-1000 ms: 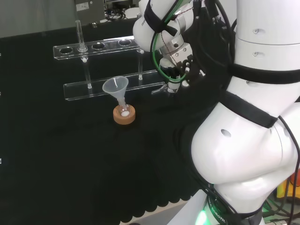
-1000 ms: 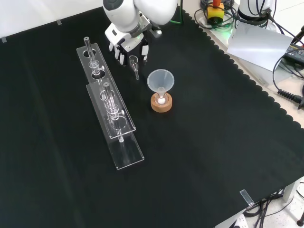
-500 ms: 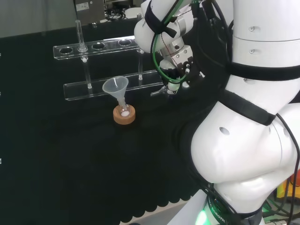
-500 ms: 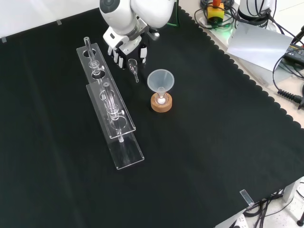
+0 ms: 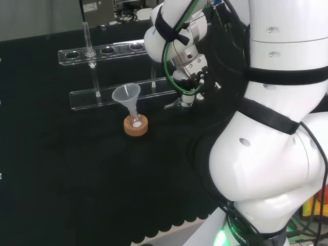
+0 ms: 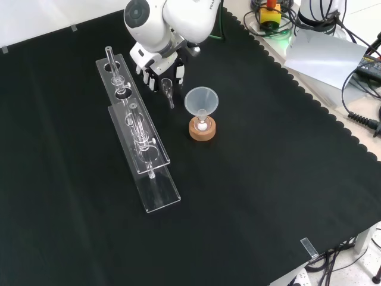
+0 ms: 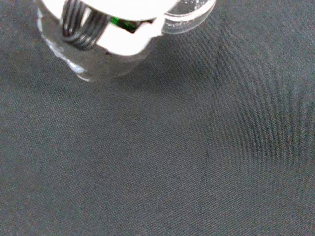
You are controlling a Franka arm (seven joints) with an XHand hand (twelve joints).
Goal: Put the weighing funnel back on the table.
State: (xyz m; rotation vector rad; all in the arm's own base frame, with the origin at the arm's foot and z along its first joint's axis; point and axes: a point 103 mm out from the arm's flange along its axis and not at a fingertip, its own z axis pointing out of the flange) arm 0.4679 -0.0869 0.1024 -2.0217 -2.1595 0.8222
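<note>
We've got the hand [image 6: 153, 63] low over the cloth [image 6: 256, 179], its fingers curled around the weighing funnel [image 6: 168, 88]. In the front view the stem points toward 6 o'clock. The piece sits at about 10 o'clock from the funnel [image 6: 201, 100] on its cork ring [image 6: 202, 129], with the rack [image 6: 140, 140] just at its 9 o'clock. We can't tell if the stem touches cloth yet. We'd lower until the glass rests, ease the fingers apart, then lift clear of rack and funnel.
</note>
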